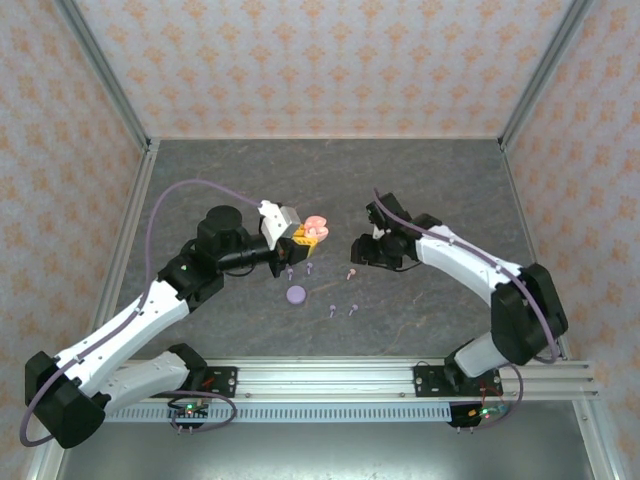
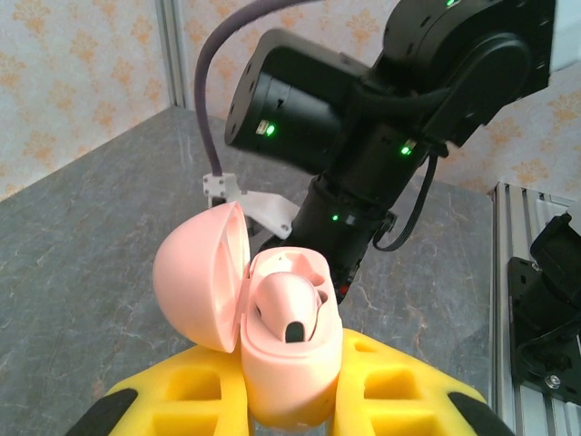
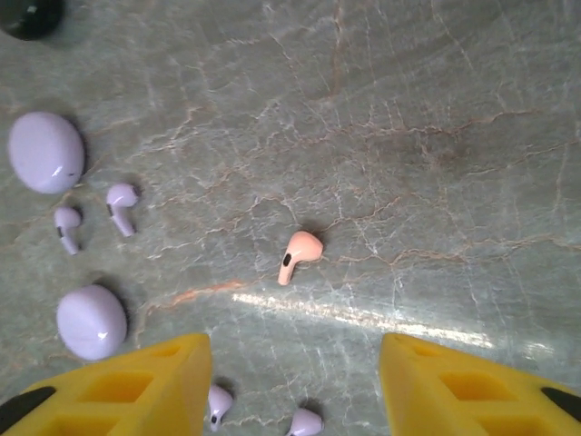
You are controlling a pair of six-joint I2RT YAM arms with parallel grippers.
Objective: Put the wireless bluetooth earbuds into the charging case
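Between the yellow fingers of the left gripper, closed tight on it, sits a glossy pink charging case, its domed lid swung open toward nine o'clock. Close up, the left wrist view shows one pink earbud seated in a socket, too small to tell from above. Jaws apart and empty, the right gripper hangs over the veined grey table; a loose pink bud lies at twelve o'clock of the gap, and lilac earbuds and smooth egg-shaped lilac cases lie toward nine
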